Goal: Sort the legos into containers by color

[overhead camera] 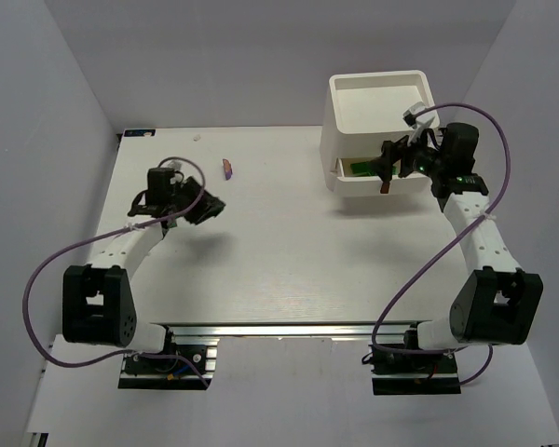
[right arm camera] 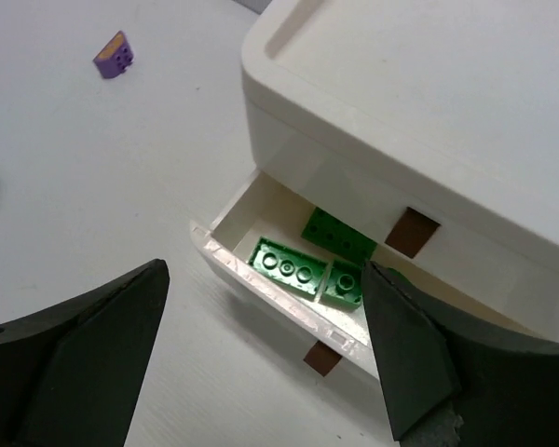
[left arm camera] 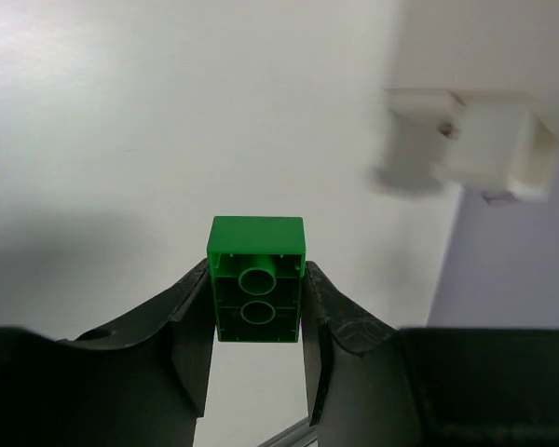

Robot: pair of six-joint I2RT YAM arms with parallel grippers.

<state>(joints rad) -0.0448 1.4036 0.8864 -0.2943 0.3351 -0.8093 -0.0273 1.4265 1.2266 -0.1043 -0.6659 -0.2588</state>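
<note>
Green studded plastic brick (left arm camera: 257,279) is sitting clamped in the left gripper (left arm camera: 257,321), above the white table (overhead camera: 261,251), left side.
Far right, the right gripper (right arm camera: 264,270) is hovering wide apart over the open white plastic drawer (right arm camera: 261,291) of green bricks (right arm camera: 289,265); carrying level and releasing squarely above that drawer looks soundest.

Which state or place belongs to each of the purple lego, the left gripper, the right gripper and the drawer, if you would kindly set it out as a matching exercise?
Things:
1. purple lego
2. left gripper
3. right gripper
4. drawer

States or places:
A. pulled out, with green legos inside
B. shut on a green lego
C. lying on the table, apart from the white unit
D. open, over the drawer front

Pairs: 1-C, 2-B, 3-D, 4-A.
</note>
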